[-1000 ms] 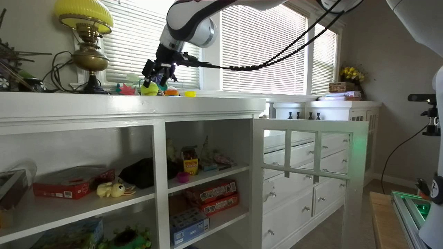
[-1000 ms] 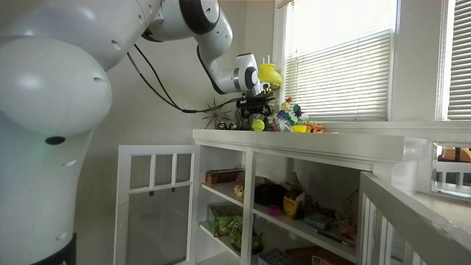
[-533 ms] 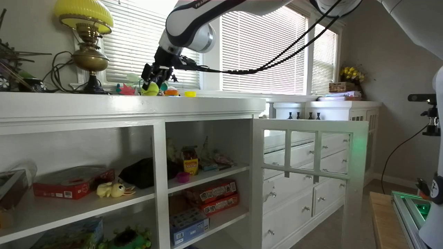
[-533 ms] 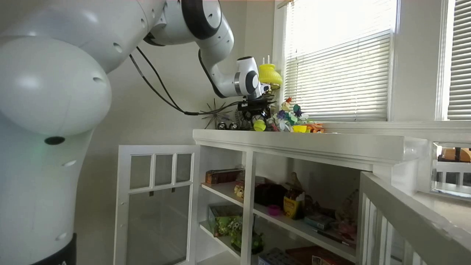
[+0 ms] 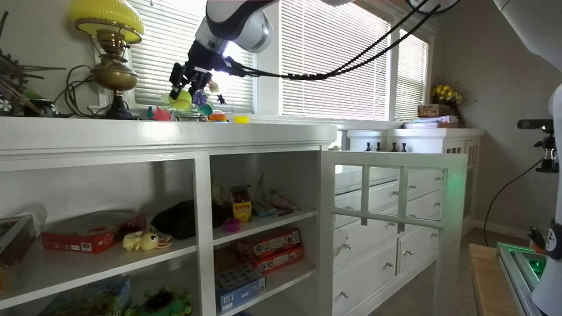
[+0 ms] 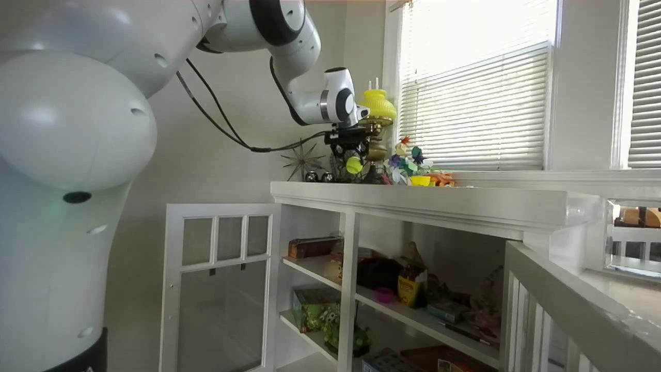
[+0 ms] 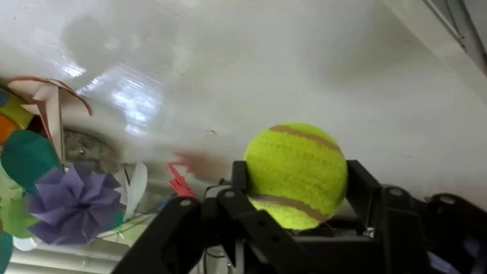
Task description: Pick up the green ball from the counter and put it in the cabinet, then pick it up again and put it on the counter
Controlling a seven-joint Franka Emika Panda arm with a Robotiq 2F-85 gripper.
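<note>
Pincer, black, one: grasping a tennis ball, held above the desk and apart from it, as seen in both exterior views. Tennis ball: yellow-green felt with two tan seam lines showing in the wrist view. Judged light, firm yet springy, hardly fragile; the nap should resist slipping. Hold: across the widest part, clasped from left and right on felt between the seams; judged the right place, and the one to seek at any later pick, as an off-centre hold would likely squeeze it out. Left in the wrist view: purple paper flower, thin, presumably crushable. Beneath: the desk, white, glossy, apparently hard; a dropped ball would probably bounce or roll. Under the desk: cabinet, white, open-fronted, shelved; a low, gentle release there advised, since the ball may roll on. Farther, left of the pincer in an exterior view: brass lamp, yellow-shaded, upright. Farthest, beyond the pincer: white slatted blinds.
</note>
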